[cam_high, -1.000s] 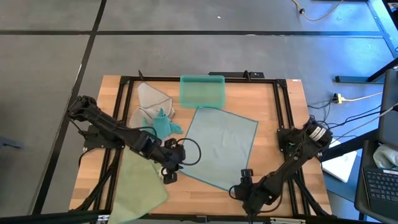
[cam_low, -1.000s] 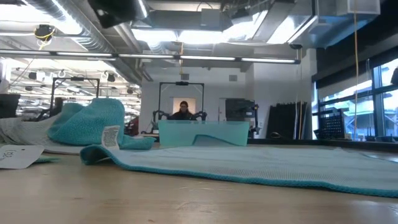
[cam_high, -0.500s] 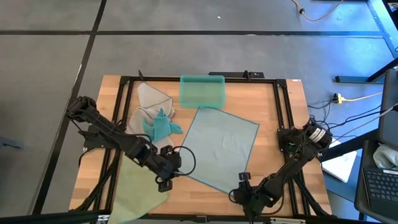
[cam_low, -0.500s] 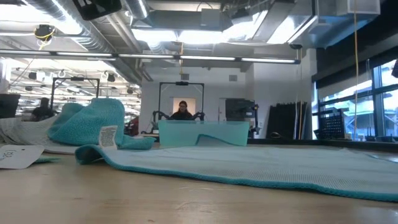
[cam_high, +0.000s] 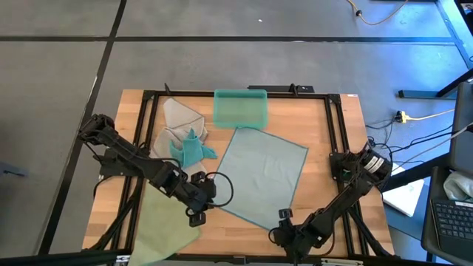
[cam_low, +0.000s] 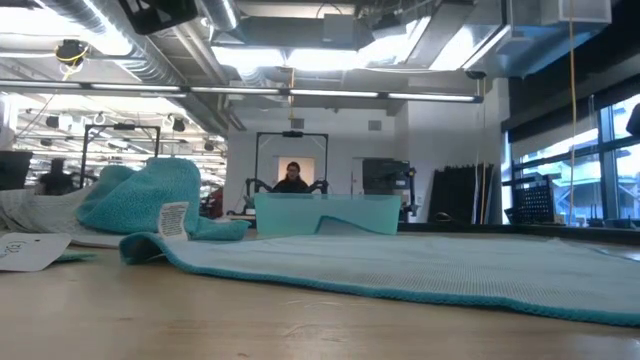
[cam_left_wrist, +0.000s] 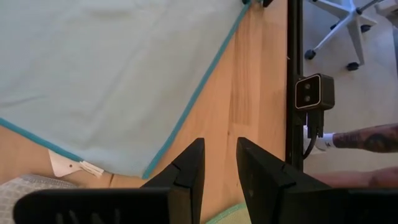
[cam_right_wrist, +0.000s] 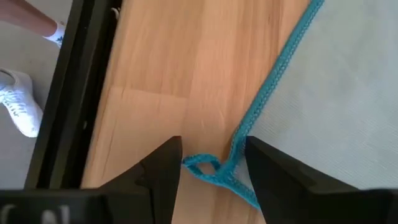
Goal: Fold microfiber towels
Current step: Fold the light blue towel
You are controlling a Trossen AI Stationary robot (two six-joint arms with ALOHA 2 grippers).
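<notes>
Towels crowd a wooden table: a pale blue-green towel lies spread flat at center, its teal hem corner sitting between the parted fingers of the right gripper at the near edge. The left gripper, jaws slightly apart on nothing, hovers over bare wood beside the towel's other near corner. Bare wood stays open along the right side. A teal bin at the far edge looks empty. Grey, teal and green towels lie left.
</notes>
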